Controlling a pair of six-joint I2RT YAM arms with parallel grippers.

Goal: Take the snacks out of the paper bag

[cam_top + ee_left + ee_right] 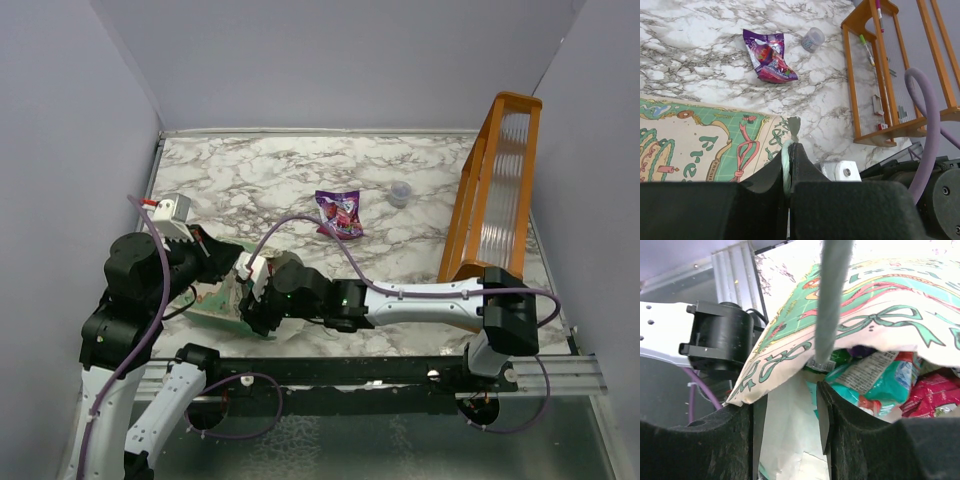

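Observation:
The paper bag (213,303) lies on its side near the front left, cream patterned front up (700,140). My left gripper (212,252) is shut on its thin pale string handle (787,161) at the bag's edge. My right gripper (252,292) is open at the bag's mouth (790,405), with the white inside (790,440) between its fingers. Inside the mouth I see a teal packet (880,382), a pink-red one (935,392), and green (840,357) and purple (862,350) bits. One purple snack (338,213) lies out on the marble, also seen in the left wrist view (769,55).
A small clear plastic cup (399,193) stands right of the purple snack. An orange wooden rack (495,190) leans at the right wall. A metal rail (540,375) runs along the table's front edge. A blurred grey strand (832,300) hangs before the right wrist camera.

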